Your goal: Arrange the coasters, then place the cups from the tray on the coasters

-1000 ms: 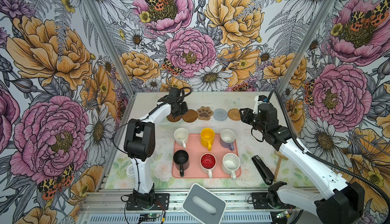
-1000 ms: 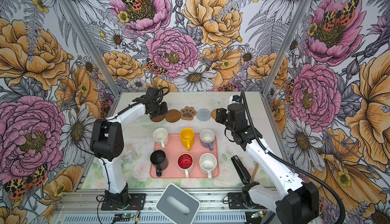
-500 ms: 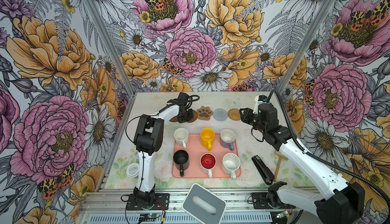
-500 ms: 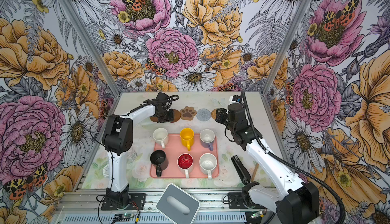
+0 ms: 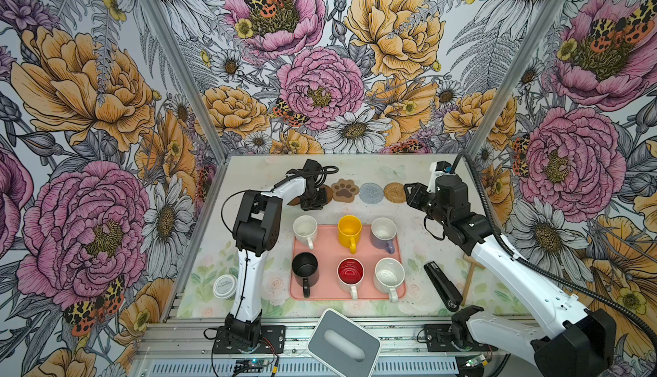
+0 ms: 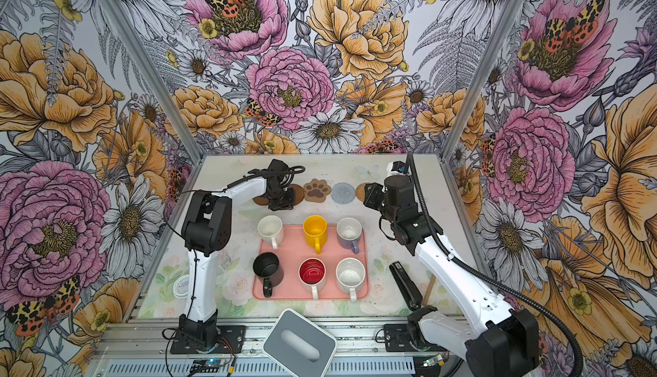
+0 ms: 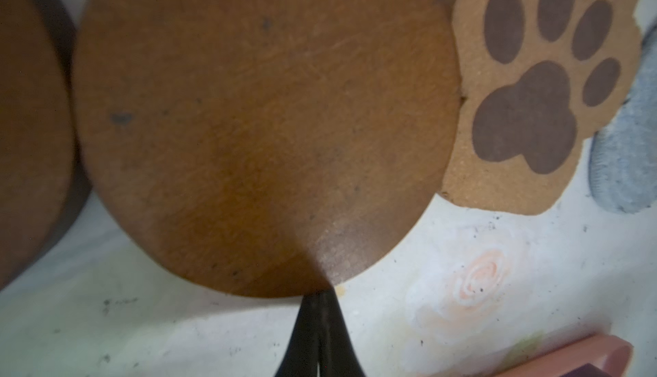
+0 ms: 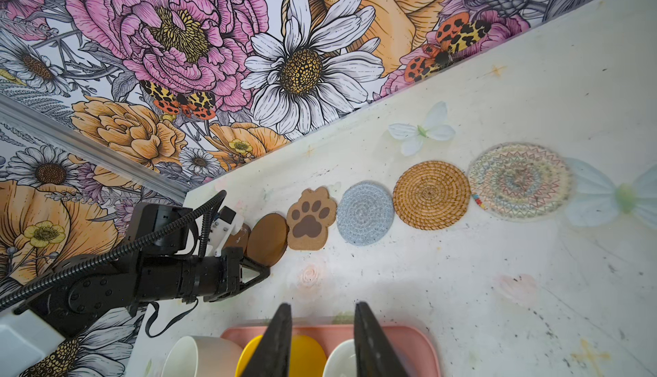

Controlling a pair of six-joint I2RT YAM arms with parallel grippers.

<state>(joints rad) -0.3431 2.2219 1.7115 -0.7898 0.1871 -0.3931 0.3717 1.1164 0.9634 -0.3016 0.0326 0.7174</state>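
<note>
We find the two brown discs largely hidden in both top views beneath the left tool. The left wrist view shows most of the nearer brown disc, and the second brown disc cut off at the picture edge. The left tool's jaws are closed together, with the tips at the nearer disc's rim; we cannot tell whether they press on it. That disc touches the paw coaster. Beyond it along the far side of the bench lie the grey woven coaster and the rattan coaster. The multicoloured coaster shows only in the right wrist view; in the top views the right arm covers it. The right tool hangs above the tray's far edge with a narrow gap between its jaws and nothing in it, and it blocks part of the cups below. All six cups stand on the tray: cream cup, yellow cup, lavender cup, black cup, red-lined cup and speckled cup. A black stapler lies right of the tray, a white lid lies left of it, and a grey-white box sits at the front rail.
</note>
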